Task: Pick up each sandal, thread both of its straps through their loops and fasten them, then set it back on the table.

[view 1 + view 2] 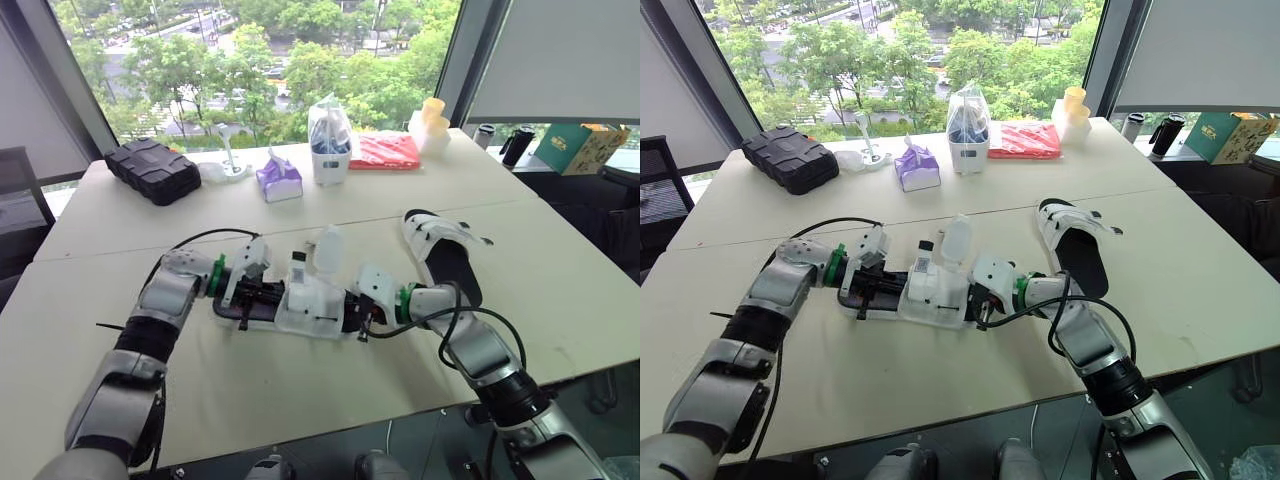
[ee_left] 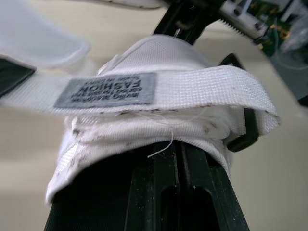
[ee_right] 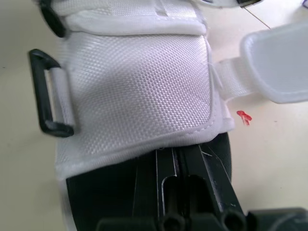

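One sandal (image 1: 300, 308), black-soled with white straps, lies flat at the middle of the table (image 1: 560, 300) between my two grippers. My left gripper (image 1: 250, 298) is at one end, its fingers (image 2: 163, 192) pressed together and slid under a white strap with a grey label (image 2: 108, 91); a black loop (image 2: 245, 137) hangs beside it. My right gripper (image 1: 363, 314) is at the other end, fingers (image 3: 168, 178) together under a wide white strap panel (image 3: 139, 91) with a black loop (image 3: 45, 96). A loose strap end (image 1: 327, 250) sticks up. The second sandal (image 1: 440, 250) lies to the right.
Along the far side stand a black case (image 1: 152, 170), a purple tissue pack (image 1: 278, 180), a white container with a bag (image 1: 330, 140), a red packet (image 1: 385, 150) and stacked cups (image 1: 432, 125). The table's front edge runs close below my arms.
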